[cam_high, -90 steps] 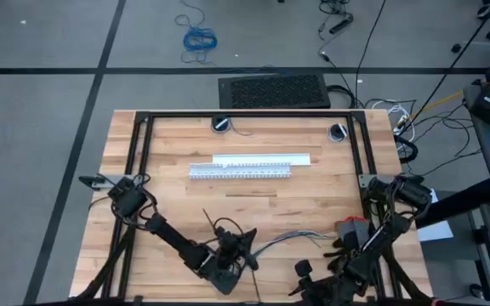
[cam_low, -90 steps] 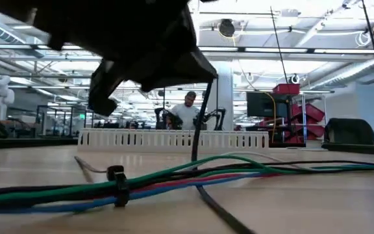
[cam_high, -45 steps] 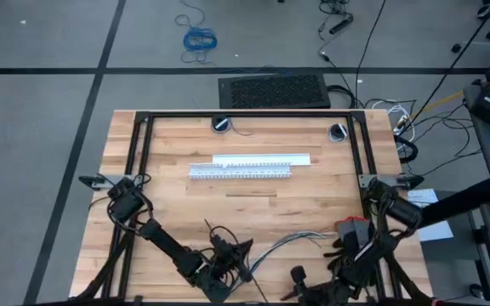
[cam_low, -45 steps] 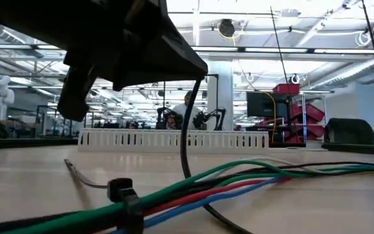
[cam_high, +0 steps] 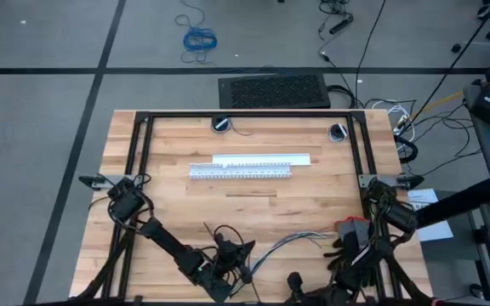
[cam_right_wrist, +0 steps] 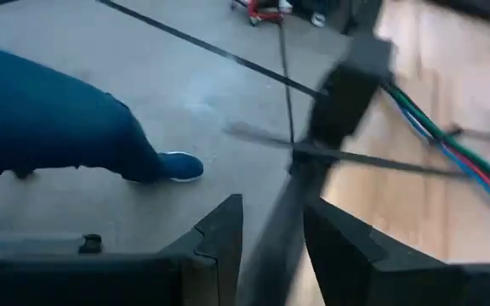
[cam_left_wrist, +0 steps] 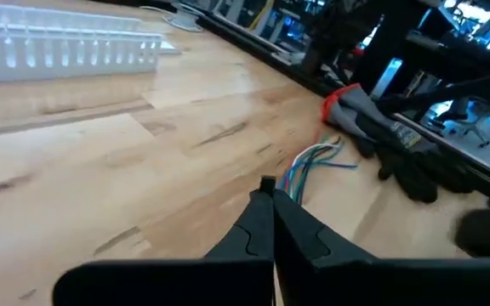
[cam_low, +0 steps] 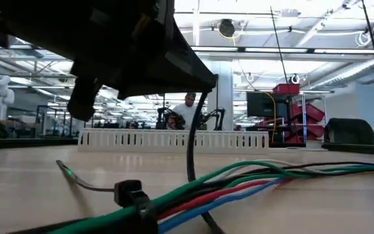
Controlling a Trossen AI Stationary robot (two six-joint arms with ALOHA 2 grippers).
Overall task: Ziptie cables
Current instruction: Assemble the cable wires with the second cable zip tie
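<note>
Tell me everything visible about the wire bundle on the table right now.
The slim bundle of thin green, blue, red, grey and black wires lies flat on the pale wooden table, near its front edge between the two arms. A thin dark ziptie with a blocky head is wrapped around it; the tail juts out sideways. The far ends splay loose near a red-and-grey glove. The left gripper, shut, sits right at the bundle; whether it grips wire or ziptie is unclear.

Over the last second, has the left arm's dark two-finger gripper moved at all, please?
Yes. In the high view the left gripper has drawn back toward the table's near edge, farther from the white slotted plastic duct, which has stayed put.
</note>
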